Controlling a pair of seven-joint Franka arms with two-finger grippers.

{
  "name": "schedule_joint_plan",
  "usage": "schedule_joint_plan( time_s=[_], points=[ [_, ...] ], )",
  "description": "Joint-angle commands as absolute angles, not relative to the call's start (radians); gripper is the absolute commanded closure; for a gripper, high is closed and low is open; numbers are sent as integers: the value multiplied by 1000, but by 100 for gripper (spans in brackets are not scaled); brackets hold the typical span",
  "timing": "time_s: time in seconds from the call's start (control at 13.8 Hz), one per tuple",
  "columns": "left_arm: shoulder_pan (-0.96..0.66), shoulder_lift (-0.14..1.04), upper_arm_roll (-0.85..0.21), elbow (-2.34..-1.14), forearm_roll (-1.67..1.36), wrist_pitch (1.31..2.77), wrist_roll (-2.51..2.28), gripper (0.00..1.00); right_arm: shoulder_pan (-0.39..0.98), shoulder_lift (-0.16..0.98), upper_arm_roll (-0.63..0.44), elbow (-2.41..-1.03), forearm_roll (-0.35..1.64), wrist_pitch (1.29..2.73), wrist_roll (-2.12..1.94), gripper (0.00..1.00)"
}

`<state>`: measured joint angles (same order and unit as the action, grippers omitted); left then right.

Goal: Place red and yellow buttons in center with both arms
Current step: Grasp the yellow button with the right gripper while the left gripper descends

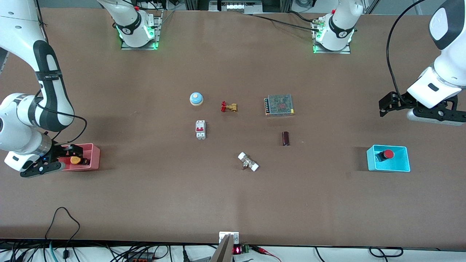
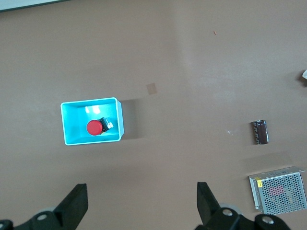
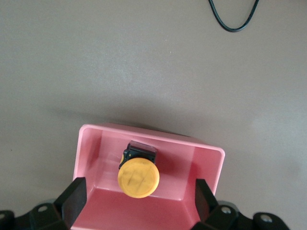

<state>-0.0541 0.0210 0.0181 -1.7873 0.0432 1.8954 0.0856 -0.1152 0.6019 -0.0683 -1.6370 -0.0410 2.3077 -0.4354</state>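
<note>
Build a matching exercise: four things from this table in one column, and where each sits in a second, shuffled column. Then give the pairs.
Things
1. red button
2. yellow button
3. left end effector
4. right end effector

Places
A. in the pink tray
B. open, over the pink tray, fingers either side of the button
C. in the cyan tray
D. open, up over bare table, toward the robot bases from the cyan tray

Pairs: 1-C, 2-A, 3-D, 4-B
</note>
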Motion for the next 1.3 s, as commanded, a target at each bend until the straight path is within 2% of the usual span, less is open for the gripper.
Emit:
schedule_joint_plan(
  time_s=[0.0, 0.94, 1.23],
  points=[
    [-51, 14, 17, -1786, 32, 1882, 84, 0, -129, 623, -57, -1634, -43, 2339, -451, 0],
    [-51, 18, 17, -1786, 32, 1867, 94, 0, -137, 660, -57, -1643, -41, 2362, -453, 1],
    [-61, 46, 17, -1782, 32, 1832, 87, 0, -135, 661, -57, -1644, -43, 2362, -453, 11]
  ],
)
